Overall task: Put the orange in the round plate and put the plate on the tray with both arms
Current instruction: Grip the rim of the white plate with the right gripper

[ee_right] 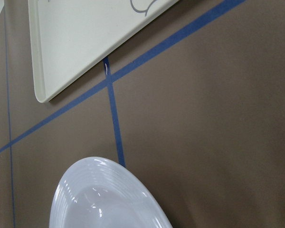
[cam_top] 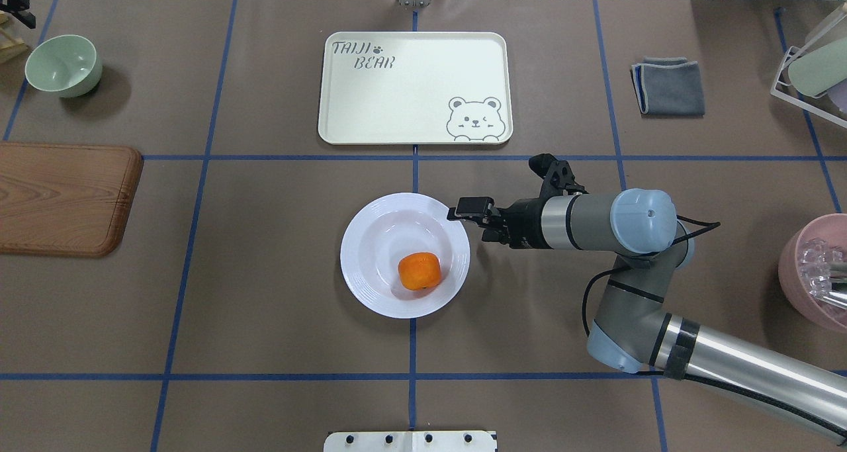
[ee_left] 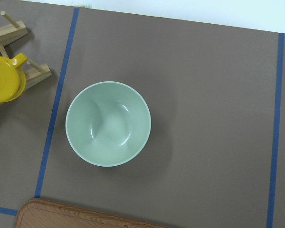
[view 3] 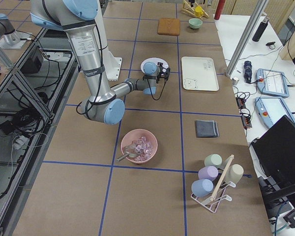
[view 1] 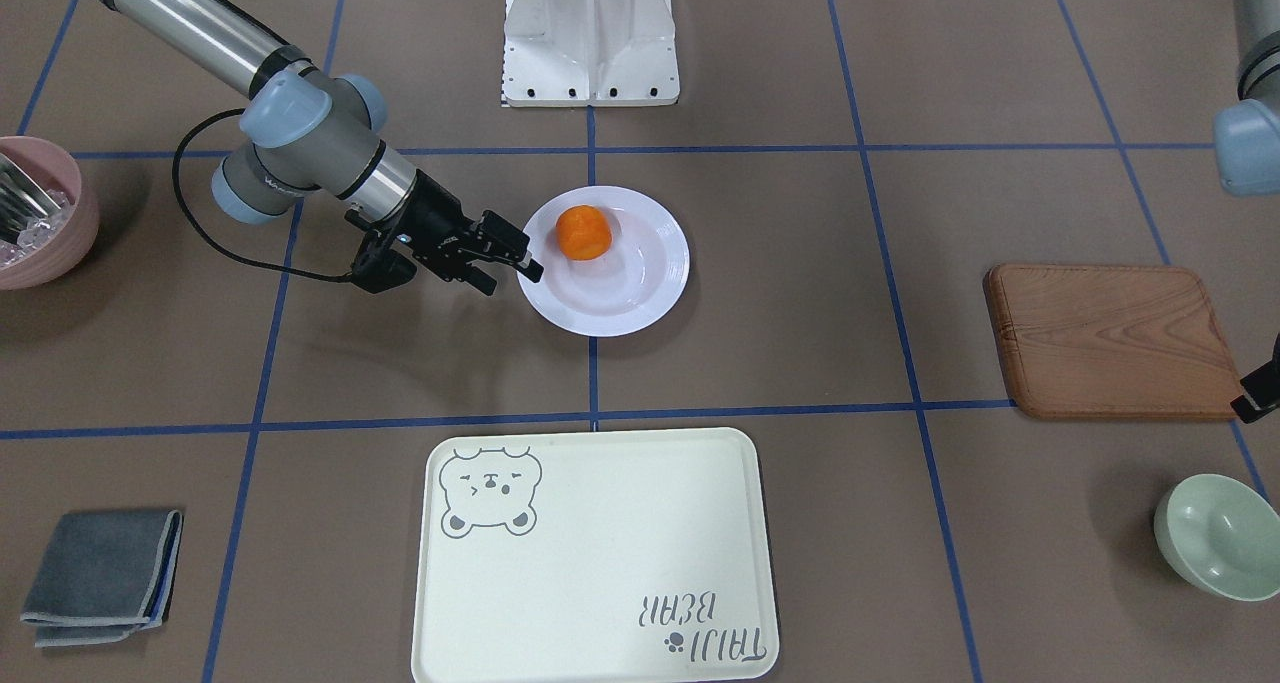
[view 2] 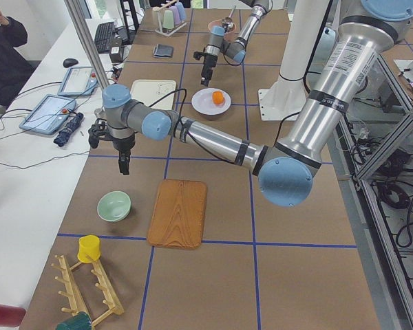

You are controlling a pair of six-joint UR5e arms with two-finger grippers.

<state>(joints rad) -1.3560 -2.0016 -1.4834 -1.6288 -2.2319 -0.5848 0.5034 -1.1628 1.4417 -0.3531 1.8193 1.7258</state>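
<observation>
The orange (view 1: 583, 233) sits in the well of the plate (view 1: 650, 303), on the side toward the robot's base. The plate rests on the brown table, well apart from the tray (view 1: 600, 583), with a blue tape line running between them. The right gripper (view 1: 510, 273) lies low and tilted at the plate's edge. Its jaws stand apart and hold nothing, and one fingertip (cam_top: 466, 209) reaches over the ridged rim while the other stays just short of it. The right wrist view looks down on that rim, a tape crossing and a corner of the tray, and shows no fingers. The left gripper (view 2: 124, 167) hangs pointing down over the far end of the table, above the green bowl (view 2: 114, 205) and near the wooden board (view 2: 179, 213). The left wrist view has the bowl straight below it. Only a sliver of this gripper shows at the edge of the front and overhead views, so whether its claw is wide or narrow cannot be told. A pink bowl (view 1: 40, 213) and a folded grey cloth (view 1: 100, 573) lie on the right arm's side.
</observation>
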